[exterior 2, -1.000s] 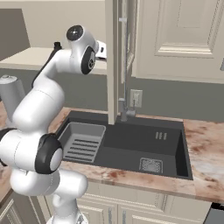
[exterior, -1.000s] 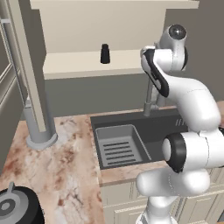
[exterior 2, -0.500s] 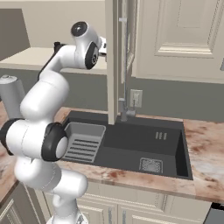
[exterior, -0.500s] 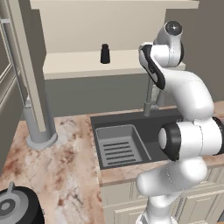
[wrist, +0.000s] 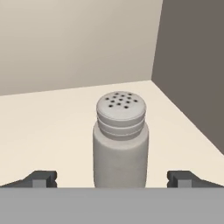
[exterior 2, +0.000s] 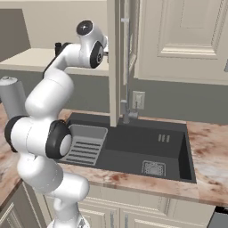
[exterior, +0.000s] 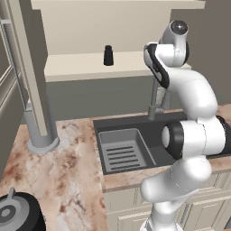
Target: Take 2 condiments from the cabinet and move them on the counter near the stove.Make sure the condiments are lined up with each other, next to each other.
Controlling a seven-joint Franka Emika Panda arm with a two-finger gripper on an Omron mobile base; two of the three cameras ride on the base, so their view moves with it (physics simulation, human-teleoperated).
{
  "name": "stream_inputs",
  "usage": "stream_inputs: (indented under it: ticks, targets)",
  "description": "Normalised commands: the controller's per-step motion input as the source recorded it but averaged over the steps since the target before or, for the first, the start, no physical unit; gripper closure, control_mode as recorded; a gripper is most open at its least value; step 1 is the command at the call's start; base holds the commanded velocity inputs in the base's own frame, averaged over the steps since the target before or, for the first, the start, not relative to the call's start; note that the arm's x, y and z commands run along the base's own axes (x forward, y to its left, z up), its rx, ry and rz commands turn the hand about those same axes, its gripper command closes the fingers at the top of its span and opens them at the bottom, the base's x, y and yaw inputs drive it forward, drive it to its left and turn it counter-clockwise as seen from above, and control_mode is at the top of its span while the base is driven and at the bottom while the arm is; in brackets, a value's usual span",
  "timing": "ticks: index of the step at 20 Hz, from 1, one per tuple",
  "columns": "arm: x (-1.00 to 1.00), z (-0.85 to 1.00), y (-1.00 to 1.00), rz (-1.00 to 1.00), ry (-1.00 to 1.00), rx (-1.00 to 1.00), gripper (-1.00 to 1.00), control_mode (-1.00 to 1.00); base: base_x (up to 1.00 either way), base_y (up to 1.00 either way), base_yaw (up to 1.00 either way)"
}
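Pincer [wrist: 112, 179] is spread wide, gripping nothing. In the hand view I see its two dark fingertips [wrist: 41, 178] low at either side, with the pale grey-beige shaker bottle with a rounded, perforated cap [wrist: 120, 142] standing upright between them, clear gaps on both sides, no contact.

That shaker sits on the cream-beige flat shelf board of the wall cabinet [wrist: 52, 127], near the corner where the shelf meets the darker side panel [wrist: 192, 65].

From the left base view, the black shaker bottle with a tapered top [exterior: 108, 55] stands upright on the same shelf [exterior: 81, 67], well to the left of the arm's wrist. I can't make out the pale shaker from there; the arm covers that end of the shelf.

Below the shelf: pinkish-beige marbled stone tabletop [exterior: 67, 171], dark grey ribbed sink [exterior: 124, 151] set into it. Round black pot with a grey lid at the bottom left corner of the left base view. Neither shaker is on the tabletop yet.
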Motion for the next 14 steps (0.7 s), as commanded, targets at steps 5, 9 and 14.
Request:
stream_inputs:
  ticks: [5, 9, 14]
  targets:
    - [0.04, 0.0, -0.05, 0.0, -0.01, 0.0, -1.0, -1.0, 0.0, 0.0, 0.0]
    - [0.14, 0.0, 0.0, 0.0, 0.0, 0.0, -1.0, -1.0, 0.0, 0.0, 0.0]
    - [0.06, 0.0, 0.0, 0.0, 0.0, 0.0, -1.0, -1.0, 0.0, 0.0, 0.0]
